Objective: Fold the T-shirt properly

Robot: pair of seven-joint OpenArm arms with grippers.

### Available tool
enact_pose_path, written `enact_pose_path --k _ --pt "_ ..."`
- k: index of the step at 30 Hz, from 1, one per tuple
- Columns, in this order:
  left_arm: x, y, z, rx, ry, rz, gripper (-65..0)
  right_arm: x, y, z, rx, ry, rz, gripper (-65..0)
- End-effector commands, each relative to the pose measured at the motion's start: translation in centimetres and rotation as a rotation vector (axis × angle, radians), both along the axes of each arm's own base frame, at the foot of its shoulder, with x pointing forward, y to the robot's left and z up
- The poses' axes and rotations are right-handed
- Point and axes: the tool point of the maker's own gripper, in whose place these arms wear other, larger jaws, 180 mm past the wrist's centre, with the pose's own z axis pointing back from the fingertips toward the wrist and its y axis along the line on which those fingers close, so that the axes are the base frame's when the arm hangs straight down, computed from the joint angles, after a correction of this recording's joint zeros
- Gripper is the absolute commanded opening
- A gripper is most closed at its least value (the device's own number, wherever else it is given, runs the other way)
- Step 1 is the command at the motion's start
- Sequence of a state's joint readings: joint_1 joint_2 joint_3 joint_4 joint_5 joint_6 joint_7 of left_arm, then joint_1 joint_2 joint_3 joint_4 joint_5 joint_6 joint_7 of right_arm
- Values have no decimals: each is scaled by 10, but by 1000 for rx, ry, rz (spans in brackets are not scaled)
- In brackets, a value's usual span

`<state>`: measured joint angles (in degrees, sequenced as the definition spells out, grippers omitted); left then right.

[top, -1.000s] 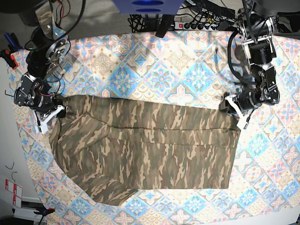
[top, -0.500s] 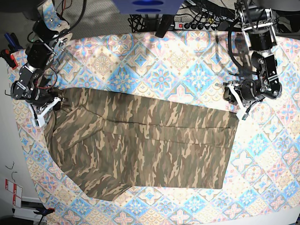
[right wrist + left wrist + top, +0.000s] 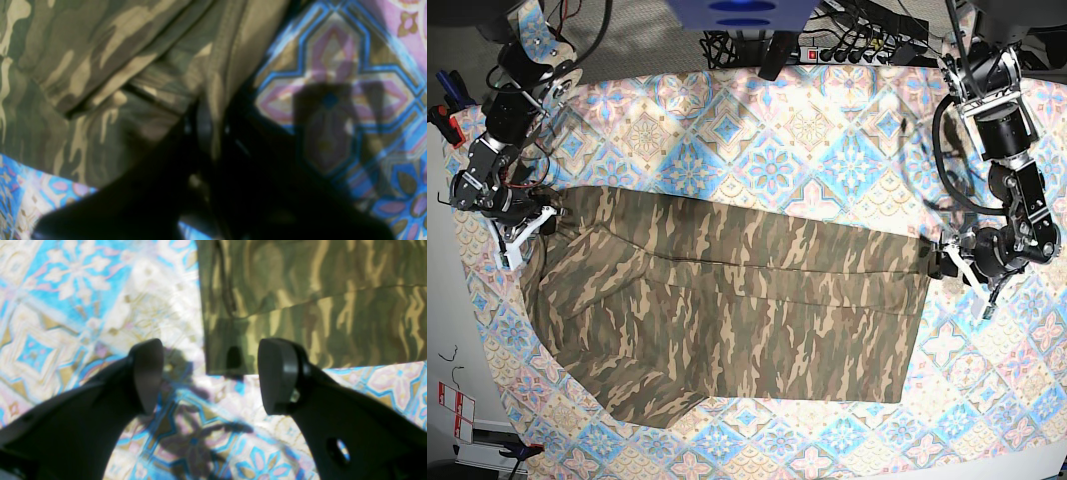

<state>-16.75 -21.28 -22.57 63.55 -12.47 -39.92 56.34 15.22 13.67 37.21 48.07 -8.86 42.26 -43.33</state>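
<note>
Your T-shirt (image 3: 727,310) lay spread flat across the middle of the desk, on the diamond-patterned tablecloth (image 3: 767,140), folded into a long band with one ragged end drooping toward the near left corner in the base view. Your left gripper (image 3: 210,376) had its jaws released and wide apart; they hovered just off the shirt's corner, over bare cloth, gripping nothing. Your right gripper (image 3: 208,133) was clenched on the T-shirt, a bunched fold of camouflage fabric pinched between its jaws at the other end of the band. Red-and-black clamp-like things sat at the left edge of the base view.
</note>
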Motion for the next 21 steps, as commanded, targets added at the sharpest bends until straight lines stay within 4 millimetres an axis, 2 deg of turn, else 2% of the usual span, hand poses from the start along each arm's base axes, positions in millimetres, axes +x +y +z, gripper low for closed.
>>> enact_pose_path --k 1,4,7,10,12,15,17,21 --pt "14 8 13 -15 -39 17 -205 -46 -17 -21 -91 223 23 -636" --pt "21 3 -3 -102 9 53 -206 -47 -17 -21 -93 224 23 -636" --pt "26 9 -19 -187 21 117 -206 -47 -17 -21 -92 226 23 -636" --pt "27 4 -32 -233 53 130 -206 -51 -17 -23 -92 234 24 -636" --pt "33 -5 -35 -227 65 98 -206 -57 -17 -26 -92 243 24 -636" --pt "30 -17 -46 -247 82 87 -206 -57 -17 -26 -92 244 24 -636" --pt "31 -38 -53 -278 83 73 -206 -57 -17 -26 -92 244 24 -636" --pt "30 -59 -60 -295 106 41 -208 -59 -17 -26 -92 250 25 -636"
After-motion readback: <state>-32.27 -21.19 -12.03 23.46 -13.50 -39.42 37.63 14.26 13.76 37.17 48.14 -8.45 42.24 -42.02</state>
